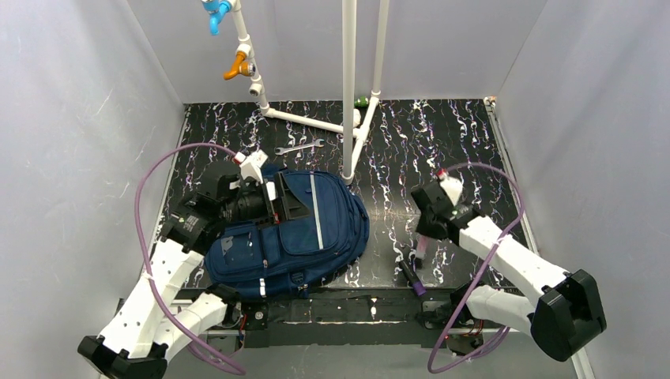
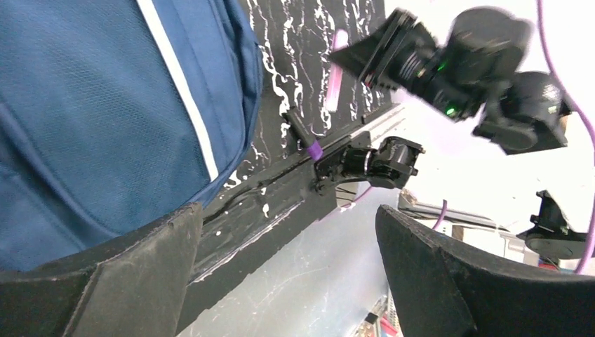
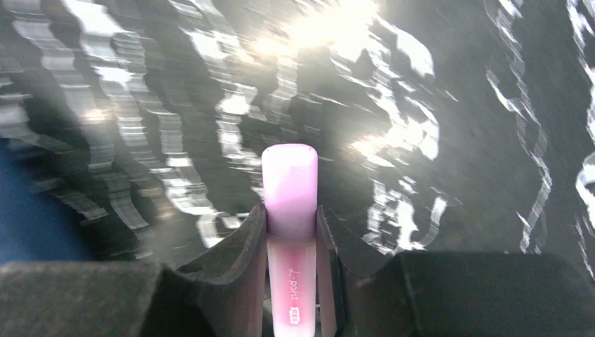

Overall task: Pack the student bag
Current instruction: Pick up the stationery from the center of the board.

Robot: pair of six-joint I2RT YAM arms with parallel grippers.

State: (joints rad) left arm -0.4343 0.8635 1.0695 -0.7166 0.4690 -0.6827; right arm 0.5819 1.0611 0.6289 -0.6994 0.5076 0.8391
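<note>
The student bag (image 1: 316, 229), navy with thin light stripes, lies flat on the black marbled table left of centre; its fabric fills the upper left of the left wrist view (image 2: 91, 119). My left gripper (image 1: 286, 207) hovers over the bag's upper part, open (image 2: 288, 281) with nothing between its fingers. My right gripper (image 1: 423, 237) is down at the table to the right of the bag. It is shut (image 3: 291, 232) on a pink marker (image 3: 290, 189) that stands up between the pads (image 1: 421, 249).
A black pen with a purple cap (image 1: 412, 279) lies near the table's front edge below the right gripper (image 2: 303, 135). A white pipe frame (image 1: 348, 95) stands at the back, with a wrench (image 1: 299, 147) lying beside its base.
</note>
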